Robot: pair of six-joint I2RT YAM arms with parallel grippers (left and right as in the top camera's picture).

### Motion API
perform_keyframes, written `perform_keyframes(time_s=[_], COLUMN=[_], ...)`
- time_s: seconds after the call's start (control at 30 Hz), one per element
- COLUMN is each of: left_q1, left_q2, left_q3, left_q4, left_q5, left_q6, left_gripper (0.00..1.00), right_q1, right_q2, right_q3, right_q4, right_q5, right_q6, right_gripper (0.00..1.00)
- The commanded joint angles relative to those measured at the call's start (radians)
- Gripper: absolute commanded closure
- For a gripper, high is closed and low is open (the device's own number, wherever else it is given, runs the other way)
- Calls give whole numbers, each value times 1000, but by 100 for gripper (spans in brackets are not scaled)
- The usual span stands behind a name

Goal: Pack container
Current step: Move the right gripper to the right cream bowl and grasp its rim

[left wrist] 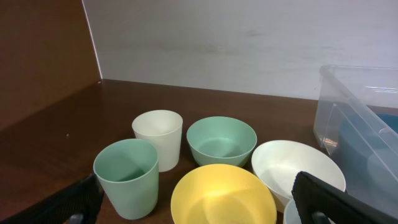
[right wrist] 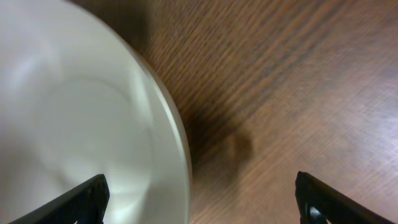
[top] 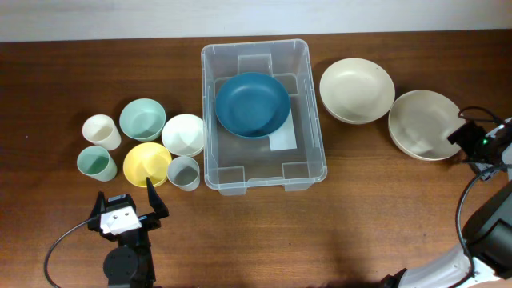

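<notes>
The container, a large clear plastic bin, stands mid-table with a dark blue bowl inside it. Its corner shows at the right of the left wrist view. My left gripper is open near the front edge, just short of a yellow bowl. That yellow bowl lies ahead between the spread fingers. My right gripper is open at the right-hand cream plate. Its jaws straddle the plate's rim, one finger over the plate and the other over the table.
Left of the bin stand a white cup, a green bowl, a white bowl, a green cup and a grey cup. A second cream plate lies just right of the bin.
</notes>
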Motion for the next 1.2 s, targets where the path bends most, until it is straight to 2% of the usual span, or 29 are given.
perform_keyframes(time_s=[0.0, 0.73, 0.83, 1.17], left_q1=[-3, -3, -3, -3], left_q2=[-4, -4, -4, -4], left_q3=[-2, -2, -2, -2], left_q4=[-4, -4, -4, -4], left_q5=[-7, -7, -7, -7], left_q6=[-10, -10, -10, -10], left_gripper=[0, 1, 0, 0], right_q1=[1, 1, 1, 1], right_q2=[31, 89, 89, 89], right_q3=[5, 2, 2, 2], right_q4=[10, 26, 24, 21], right_q5=[-40, -39, -40, -40], right_q6=[-58, -66, -65, -65], right_gripper=[9, 18, 27, 48])
